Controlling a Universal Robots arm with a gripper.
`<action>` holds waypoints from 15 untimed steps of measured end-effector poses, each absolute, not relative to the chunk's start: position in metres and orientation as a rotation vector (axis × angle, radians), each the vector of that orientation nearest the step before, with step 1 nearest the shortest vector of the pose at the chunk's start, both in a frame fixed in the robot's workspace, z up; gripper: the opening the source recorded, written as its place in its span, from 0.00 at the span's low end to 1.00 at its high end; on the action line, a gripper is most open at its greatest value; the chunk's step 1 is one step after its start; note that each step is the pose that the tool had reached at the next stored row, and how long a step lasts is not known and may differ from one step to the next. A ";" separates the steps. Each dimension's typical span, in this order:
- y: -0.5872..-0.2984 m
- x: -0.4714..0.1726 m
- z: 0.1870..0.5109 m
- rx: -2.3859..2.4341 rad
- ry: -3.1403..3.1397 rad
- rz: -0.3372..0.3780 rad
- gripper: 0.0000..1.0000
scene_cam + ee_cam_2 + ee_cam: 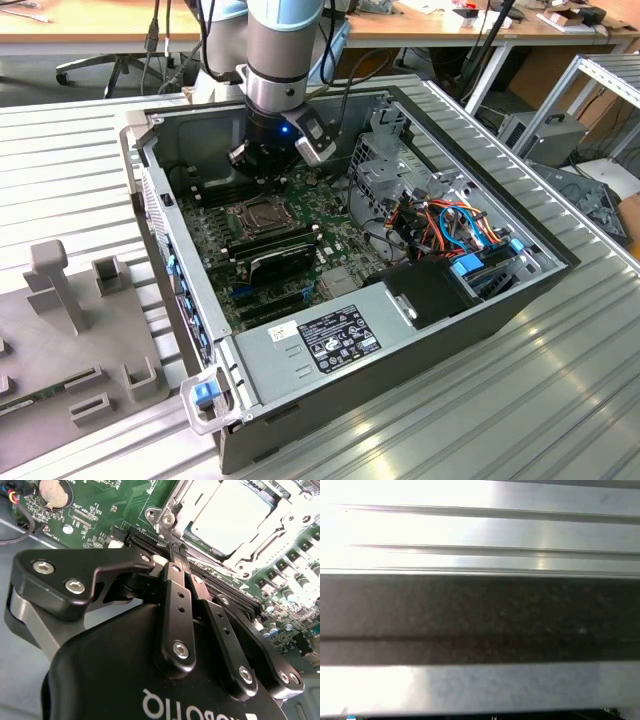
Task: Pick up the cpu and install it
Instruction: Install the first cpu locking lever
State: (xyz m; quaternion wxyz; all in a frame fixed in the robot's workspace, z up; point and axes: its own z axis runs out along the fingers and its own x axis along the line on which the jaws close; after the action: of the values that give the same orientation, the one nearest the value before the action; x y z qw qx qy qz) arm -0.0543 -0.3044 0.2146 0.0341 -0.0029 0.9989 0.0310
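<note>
Just beyond the closed gripper [179, 555], the cpu [232, 517], socketed.

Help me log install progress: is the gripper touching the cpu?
Apart. In the second wrist view, socket frame shows between the gripper and the cpu.

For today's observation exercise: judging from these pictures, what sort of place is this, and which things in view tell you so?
Probably a robotics lab or workshop set up for computer assembly. An open computer case lies on a ribbed aluminium table, a robot arm reaches into it over the green motherboard, and wooden desks with cables stand behind.
</note>
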 end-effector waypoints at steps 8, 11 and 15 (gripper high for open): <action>-0.304 -0.062 0.216 -0.009 3.071 0.095 0.11; -0.304 -0.078 0.216 -0.009 3.066 0.095 0.11; -0.304 -0.083 0.220 -0.009 3.061 0.095 0.11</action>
State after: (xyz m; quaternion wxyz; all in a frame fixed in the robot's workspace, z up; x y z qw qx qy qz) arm -0.0832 -0.3044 0.2195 0.0398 -0.0031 0.9987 0.0310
